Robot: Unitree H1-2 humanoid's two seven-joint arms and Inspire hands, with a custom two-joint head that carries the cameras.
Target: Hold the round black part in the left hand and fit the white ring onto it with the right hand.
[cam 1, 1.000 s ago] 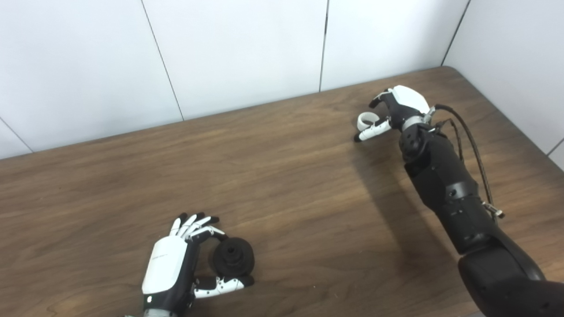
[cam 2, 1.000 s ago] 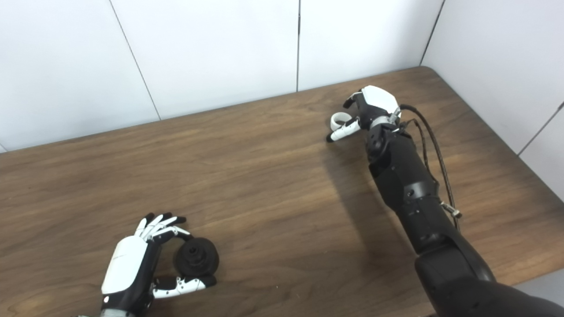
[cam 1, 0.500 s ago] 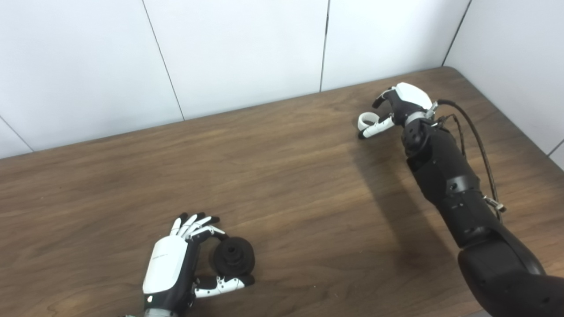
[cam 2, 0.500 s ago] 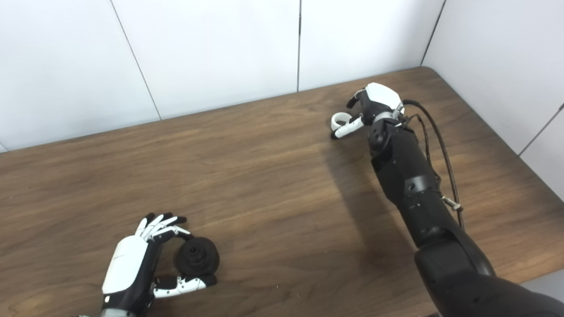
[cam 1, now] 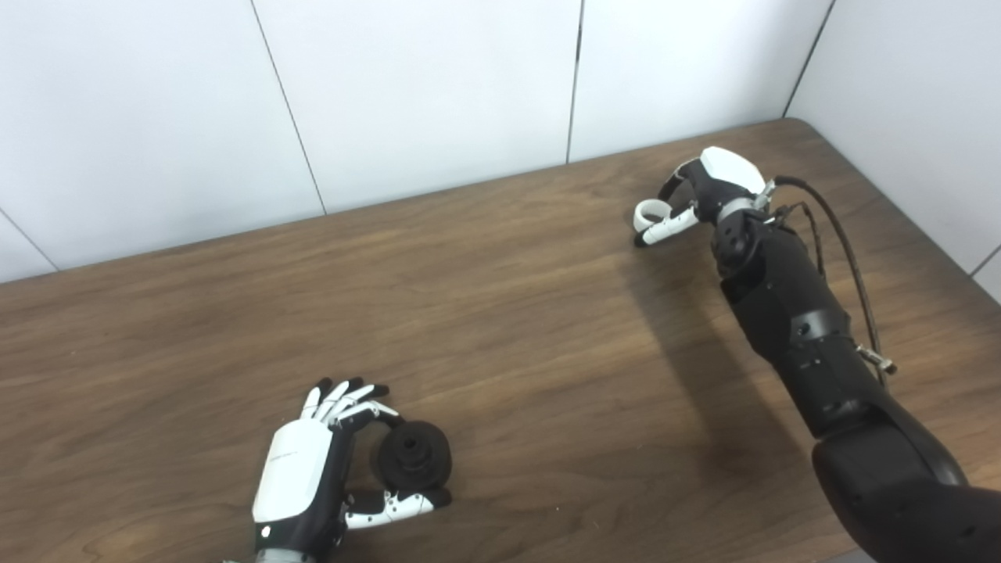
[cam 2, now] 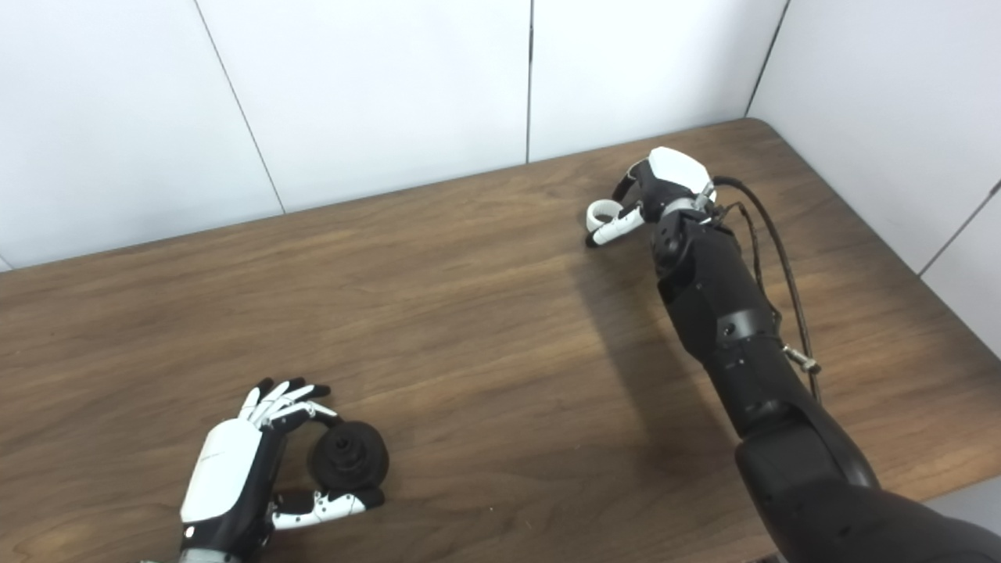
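Near the bench's far right corner, my right robot hand has curled tighter around the small white plastic ring, seemingly gripping it now, while my left robot hand stays clasped on the round black part at the near edge.

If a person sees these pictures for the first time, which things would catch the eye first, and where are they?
Probably the two white-and-black robot hands, far apart on the brown wooden table. The left robot hand at the near edge curls its fingers and thumb around the round black part. The right robot hand, stretched to the far right corner near the white wall panels, closes around the small white ring.
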